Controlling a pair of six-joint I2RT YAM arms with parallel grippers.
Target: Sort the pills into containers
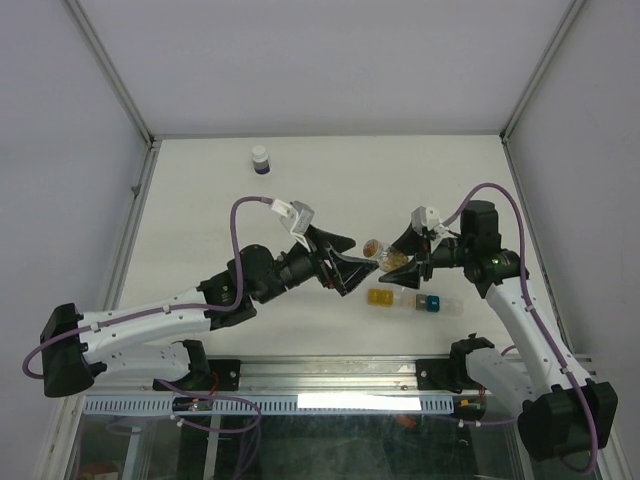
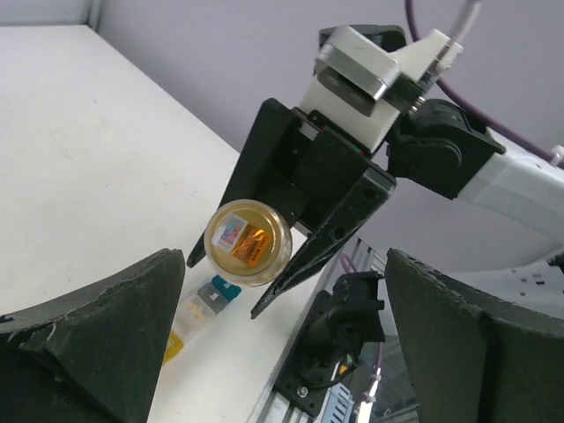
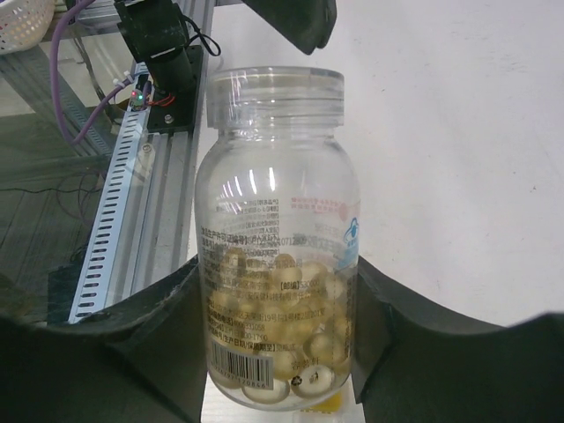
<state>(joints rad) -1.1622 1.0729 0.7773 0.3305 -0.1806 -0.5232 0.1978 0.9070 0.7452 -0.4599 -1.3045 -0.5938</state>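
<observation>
My right gripper (image 1: pixel 404 259) is shut on a small clear vial (image 1: pixel 383 253) and holds it above the table, lying on its side. In the right wrist view the vial (image 3: pixel 277 220) sits between the pads, with several pale tan pills (image 3: pixel 291 330) inside and a clear lid on top. My left gripper (image 1: pixel 350 266) is open and empty, with its jaws wide, just left of the vial's lid end (image 2: pixel 248 242) and not touching it. The containers (image 1: pixel 404 300), a strip coloured yellow, clear, teal, clear, lie on the table below the vial and also show in the left wrist view (image 2: pixel 199 307).
A white-capped dark blue bottle (image 1: pixel 260 160) stands near the back edge of the table, left of centre. The metal rail (image 1: pixel 330 375) with both arm bases runs along the near edge. White walls enclose the table on the left, right and back.
</observation>
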